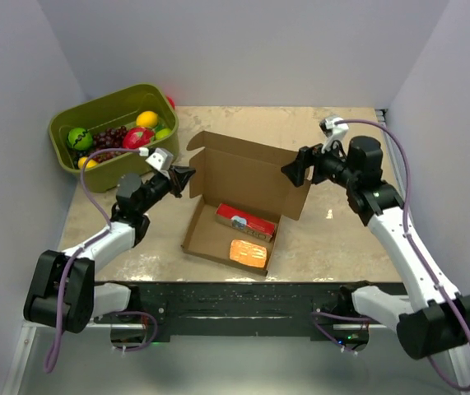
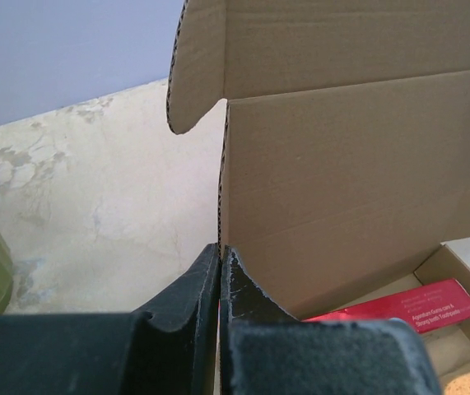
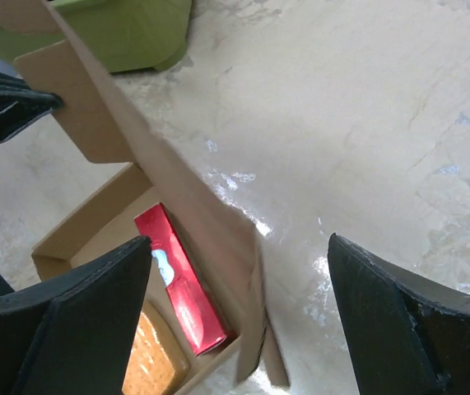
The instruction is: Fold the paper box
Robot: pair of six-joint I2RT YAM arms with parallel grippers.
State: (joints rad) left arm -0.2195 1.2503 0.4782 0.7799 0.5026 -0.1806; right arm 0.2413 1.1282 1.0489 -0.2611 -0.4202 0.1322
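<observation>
Brown corrugated cardboard, the paper box (image 1: 243,169) sits at the middle of the counter (image 1: 333,239), its lid upright at 12 o'clock. The left gripper (image 1: 187,175), at the lid's 9 o'clock edge, is pressed together, pinching the cardboard. The right gripper (image 1: 292,171), at 3 o'clock, stands spread astride the lid's side flap.

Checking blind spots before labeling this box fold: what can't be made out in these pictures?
Left wrist: red carton mostly hidden behind the paper box lid; print too small.
Right wrist: orange block half hidden by a finger of the right gripper.
Top external: fruit in the green bin too small to name.
</observation>
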